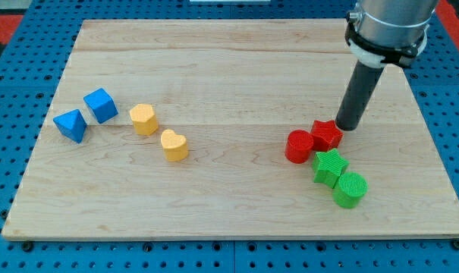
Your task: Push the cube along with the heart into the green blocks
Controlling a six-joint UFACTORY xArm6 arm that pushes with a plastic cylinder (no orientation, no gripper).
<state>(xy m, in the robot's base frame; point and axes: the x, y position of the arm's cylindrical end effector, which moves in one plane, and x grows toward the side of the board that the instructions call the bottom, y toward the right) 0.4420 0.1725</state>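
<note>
Now — my tip [345, 126] touching red star [326, 134] | bare rod — no jaws

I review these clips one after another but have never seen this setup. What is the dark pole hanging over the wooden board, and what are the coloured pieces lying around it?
There is a single camera view, looking down at an angle on a wooden board. The pole is the robot arm's end effector: a plain rod that grips nothing and only pushes. My tip rests beside the red star, at its upper right. Touching that star on its left is a red cylinder. Just below them sit a green star and a green cylinder. Far toward the view's left lie a blue cube, a blue triangular block, a yellow heart and another yellow block. Nothing is held.
</note>
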